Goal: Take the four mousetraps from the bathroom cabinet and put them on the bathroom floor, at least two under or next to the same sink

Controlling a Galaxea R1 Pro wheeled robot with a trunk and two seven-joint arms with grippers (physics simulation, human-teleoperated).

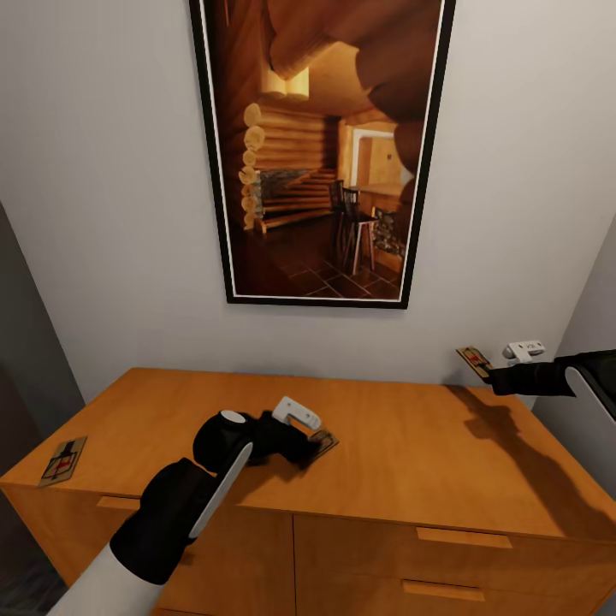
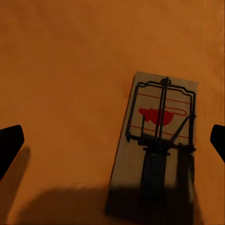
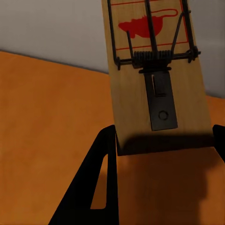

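Note:
Three mousetraps show, each a pale wooden board with a wire spring and a red mouse print. One mousetrap lies at the left edge of the orange wooden cabinet top. A second mousetrap lies flat mid-top, and my left gripper hovers just over it, open, with a black fingertip on each side. A third mousetrap hangs in the air above the cabinet's back right corner, with my right gripper shut on its end.
A large framed picture hangs on the pale wall behind the cabinet. Drawer fronts with handles face me below the top. A grey wall bounds the left side, and another wall closes the right.

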